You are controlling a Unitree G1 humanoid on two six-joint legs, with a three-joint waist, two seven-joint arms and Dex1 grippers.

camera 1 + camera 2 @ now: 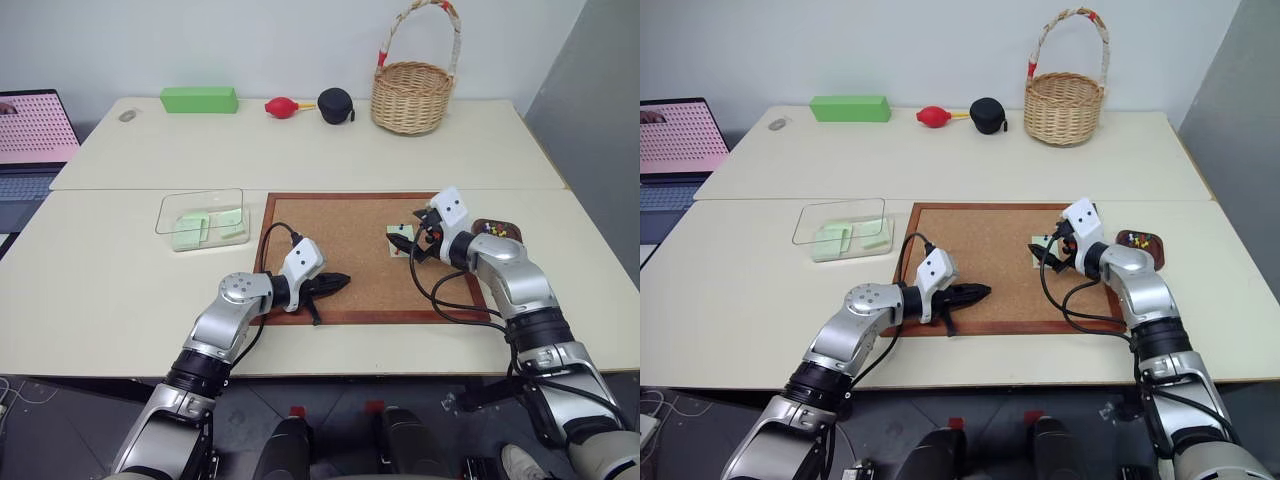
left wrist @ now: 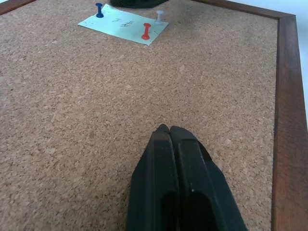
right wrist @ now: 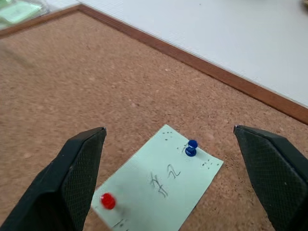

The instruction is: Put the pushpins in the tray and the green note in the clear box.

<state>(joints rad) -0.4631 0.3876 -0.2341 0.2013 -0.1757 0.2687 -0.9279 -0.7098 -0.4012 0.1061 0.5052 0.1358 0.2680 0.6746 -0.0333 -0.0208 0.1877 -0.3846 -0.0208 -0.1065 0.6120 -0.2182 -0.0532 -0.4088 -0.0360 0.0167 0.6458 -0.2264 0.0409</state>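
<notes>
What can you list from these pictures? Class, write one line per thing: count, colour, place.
corkboard: one, brown with wood frame, middle of near table
green note: one, pale mint, pinned on corkboard's right part
pushpins: three in note, red, blue, white
tray: one, dark brown, right of corkboard, holds small coloured pins
clear box: one, transparent, left of corkboard, pale green slips inside
green block: one, bright green, far table
red bulb: one, beside block
black case: one, beside bulb
wicker basket: one, tan, far table
laptop: one, pink screen, left edge
left gripper: fingers shut, over corkboard
right gripper: fingers open, at the note
</notes>
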